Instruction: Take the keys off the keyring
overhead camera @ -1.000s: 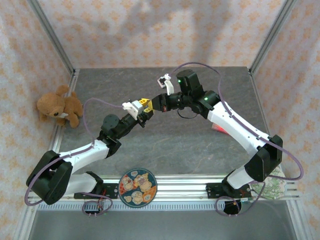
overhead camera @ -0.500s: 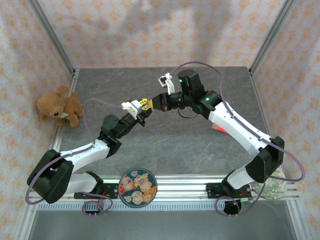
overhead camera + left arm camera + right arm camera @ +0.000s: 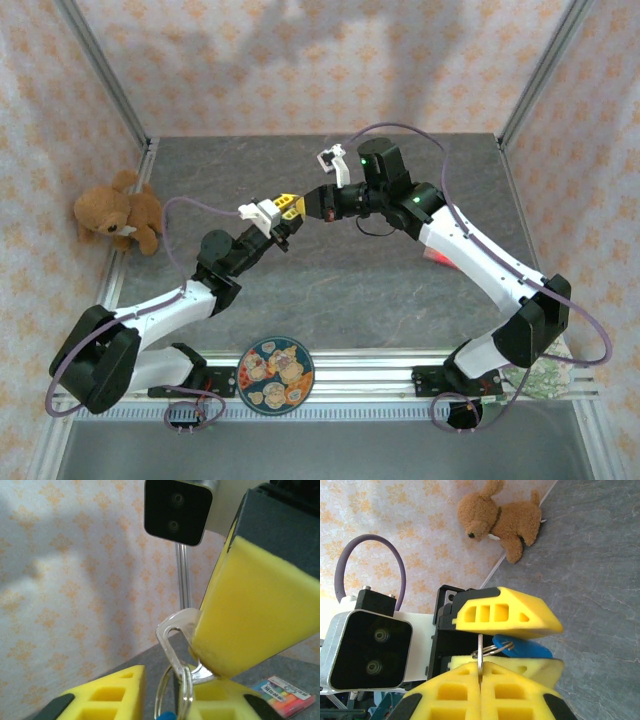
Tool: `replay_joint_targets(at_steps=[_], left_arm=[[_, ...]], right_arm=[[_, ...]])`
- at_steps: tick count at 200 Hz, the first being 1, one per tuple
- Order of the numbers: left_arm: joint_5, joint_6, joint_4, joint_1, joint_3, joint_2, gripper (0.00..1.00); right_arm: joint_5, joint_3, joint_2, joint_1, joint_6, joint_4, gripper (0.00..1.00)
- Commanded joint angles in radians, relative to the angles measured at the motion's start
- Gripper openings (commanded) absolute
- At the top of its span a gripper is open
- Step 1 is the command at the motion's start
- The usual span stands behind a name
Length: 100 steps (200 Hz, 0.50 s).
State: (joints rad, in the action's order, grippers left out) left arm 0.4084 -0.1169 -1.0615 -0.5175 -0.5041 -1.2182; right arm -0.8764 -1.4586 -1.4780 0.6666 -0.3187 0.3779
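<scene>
Above the counter's (image 3: pixel 350 290) centre, left fingers (image 3: pixel 505 612) are closing on the blue keyring (image 3: pixel 527 647); right fingers (image 3: pixel 455 690), fully closed, clamp its key (image 3: pixel 479 655), likely to pull apart.

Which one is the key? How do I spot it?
Above the middle of the grey table, find the right gripper. Pinched between its yellow fingers is the key: a thin, pale metal sliver, unlike the bright blue keyring tag beside it.

I work inside a lab test cell. Floral-papered panels (image 3: pixel 300 60) stand between aluminium posts (image 3: pixel 102 70) around my grey tabletop (image 3: pixel 350 300), with slotted metal rails (image 3: pixel 380 362) at its near edge.
</scene>
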Motion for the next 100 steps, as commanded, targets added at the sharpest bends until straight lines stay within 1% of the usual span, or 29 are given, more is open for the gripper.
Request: replay_joint_targets(at_steps=[1, 18, 36, 45, 83, 100], left_arm=[[0.019, -0.028, -0.006, -0.007, -0.034, 0.018, 0.17], [0.029, -0.030, 0.002, -0.006, -0.036, 0.019, 0.09], [0.026, -0.032, 0.010, -0.006, -0.037, 0.022, 0.08], [0.025, -0.032, 0.013, -0.006, -0.037, 0.022, 0.06], [0.010, -0.032, 0.021, -0.006, -0.034, 0.028, 0.07], [0.007, -0.032, 0.020, -0.007, -0.036, 0.026, 0.12]], right_arm=[[-0.019, 0.009, 0.037, -0.004, -0.014, -0.040, 0.00], [-0.018, 0.012, 0.040, -0.005, -0.013, -0.041, 0.00], [-0.019, 0.011, 0.044, -0.007, -0.015, -0.048, 0.00], [-0.020, 0.011, 0.046, -0.010, -0.016, -0.050, 0.00], [-0.029, 0.015, 0.051, -0.018, -0.028, -0.063, 0.00], [-0.035, 0.018, 0.049, -0.018, -0.031, -0.068, 0.00]])
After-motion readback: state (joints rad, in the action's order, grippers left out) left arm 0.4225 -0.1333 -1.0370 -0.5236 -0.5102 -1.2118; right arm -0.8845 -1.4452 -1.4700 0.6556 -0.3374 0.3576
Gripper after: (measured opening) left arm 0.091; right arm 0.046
